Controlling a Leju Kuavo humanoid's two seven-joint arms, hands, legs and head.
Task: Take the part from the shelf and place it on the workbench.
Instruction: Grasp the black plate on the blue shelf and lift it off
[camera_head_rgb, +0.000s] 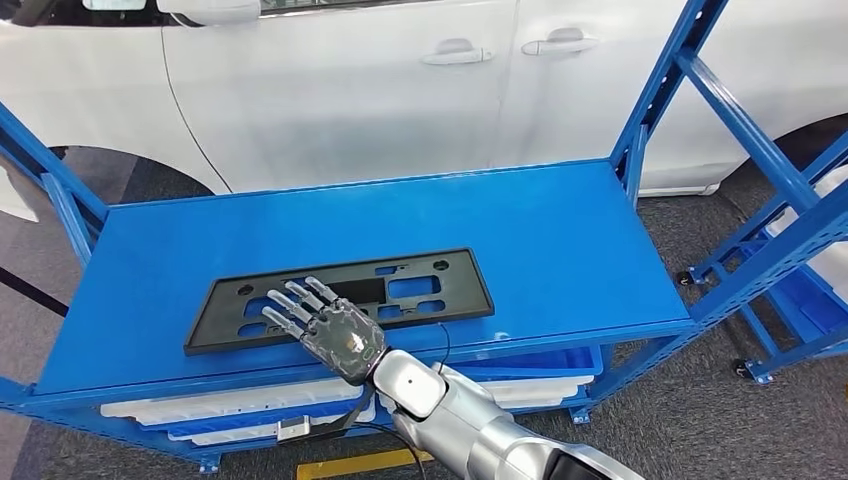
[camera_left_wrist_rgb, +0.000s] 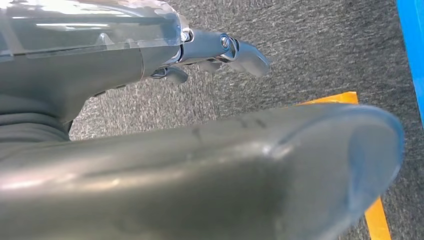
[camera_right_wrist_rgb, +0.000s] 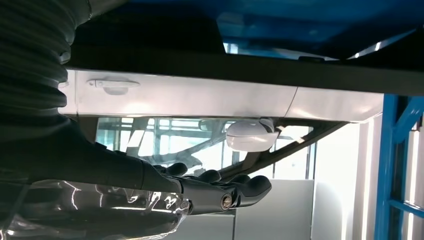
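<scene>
The part is a flat black license-plate frame (camera_head_rgb: 420, 290) with several cut-outs. It lies on the top board of the blue shelf (camera_head_rgb: 560, 230), toward the near edge. My right hand (camera_head_rgb: 325, 325) reaches in over the frame's near left portion, fingers spread and stretched out, holding nothing. In the right wrist view the fingers (camera_right_wrist_rgb: 220, 192) are straight, and a gap separates them from the dark edge of the frame (camera_right_wrist_rgb: 250, 70). My left hand (camera_left_wrist_rgb: 215, 50) hangs over the grey carpet, fingers loosely extended and holding nothing.
A white car (camera_head_rgb: 350, 90) stands right behind the shelf. White and blue trays (camera_head_rgb: 230, 405) sit on the level under the top board. A second blue rack (camera_head_rgb: 790, 230) stands at the right. A yellow floor line (camera_head_rgb: 360, 462) runs in front of the shelf.
</scene>
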